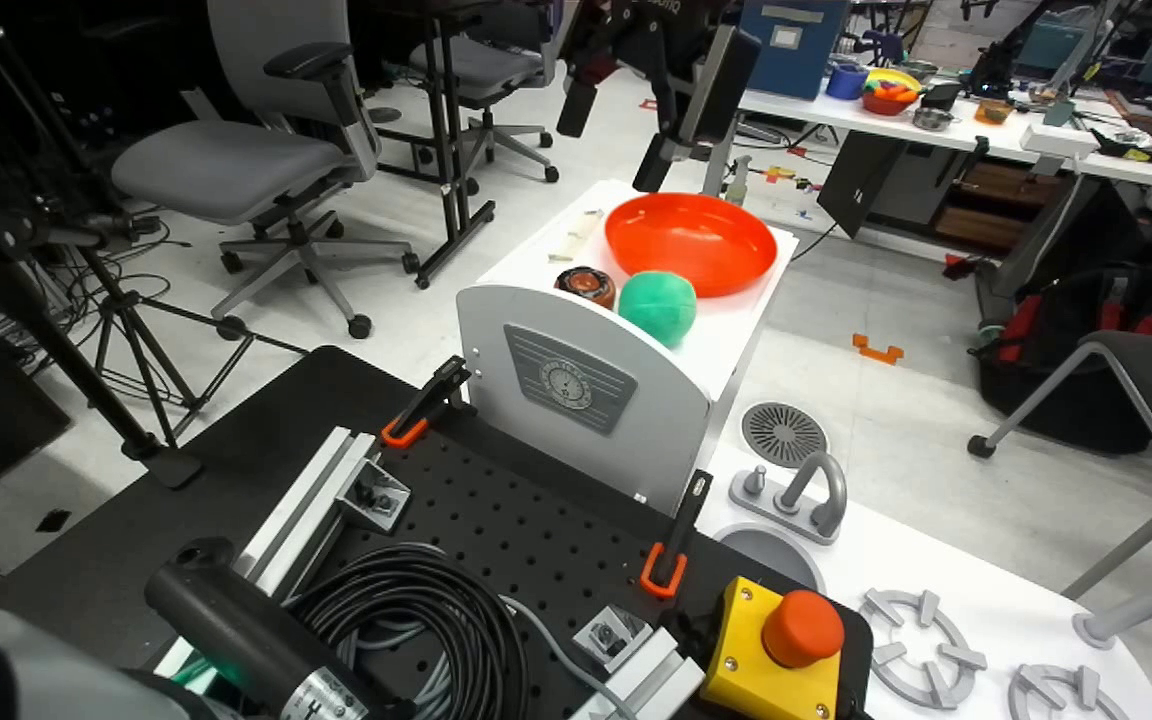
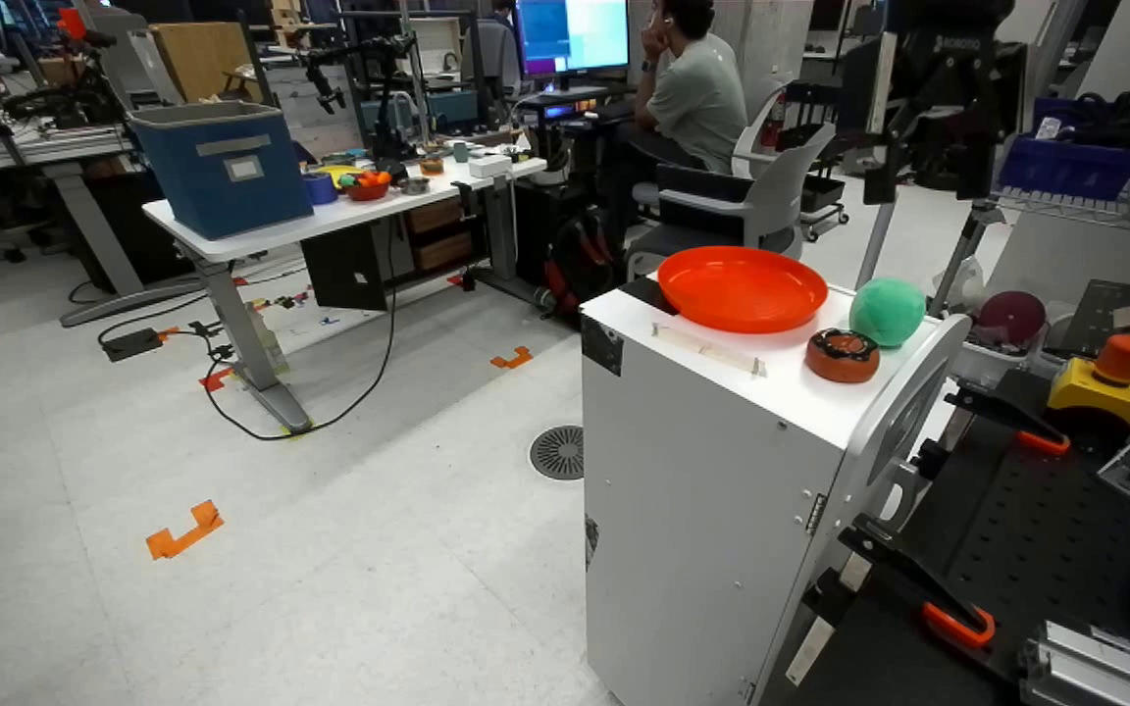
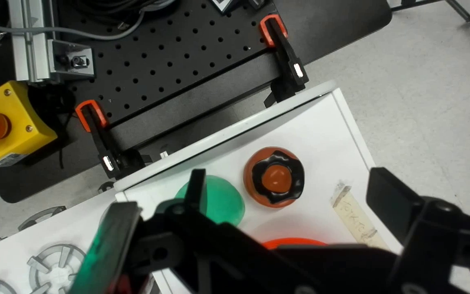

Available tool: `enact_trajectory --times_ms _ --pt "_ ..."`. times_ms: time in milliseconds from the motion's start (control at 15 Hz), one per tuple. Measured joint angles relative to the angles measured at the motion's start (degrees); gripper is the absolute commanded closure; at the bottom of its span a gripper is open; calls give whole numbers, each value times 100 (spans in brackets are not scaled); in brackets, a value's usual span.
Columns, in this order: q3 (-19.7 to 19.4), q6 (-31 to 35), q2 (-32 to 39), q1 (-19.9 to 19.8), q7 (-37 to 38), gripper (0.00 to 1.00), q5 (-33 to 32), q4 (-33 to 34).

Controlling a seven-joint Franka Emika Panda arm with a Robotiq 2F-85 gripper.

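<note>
Nearest in an exterior view, at the bottom right, sits a yellow box (image 1: 756, 668) with a red button (image 1: 802, 628); a coil of cable (image 1: 481, 600) lies left of it, at the bottom centre; behind both stretches a black perforated board (image 1: 521, 530), with two black-and-orange clamps (image 1: 679, 525) at its far edge; beyond, mid-frame, rises a grey panel (image 1: 661, 420) with a dial (image 1: 566, 383); behind that, on a white tabletop (image 1: 726, 330), the green ball (image 1: 658, 308) rests just right of centre, with the brown round object (image 1: 586, 285) just beside it to the left; the red-orange dish (image 1: 691, 240) lies behind them, in the upper middle; the fingers (image 1: 652, 165) hang above the tabletop, at the top centre, spread wide; in the wrist view the brown round object shows in the gap between them, right of centre, while one finger covers part of the green ball, left of centre; farthest off, a grey office chair (image 1: 236, 165) stands at the upper left, a blue bin (image 1: 791, 50) at the upper right; in an exterior view a person (image 2: 697, 113) sits at the top centre.
</note>
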Motion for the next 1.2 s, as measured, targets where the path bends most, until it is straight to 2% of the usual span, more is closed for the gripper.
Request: enact_trajectory --times_ms 533,1067,1200 --pt "14 -681 1 9 -62 0 -533 104" --pt "20 -757 2 28 -54 0 -605 155" --pt "33 -1094 20 49 -39 0 -794 247"
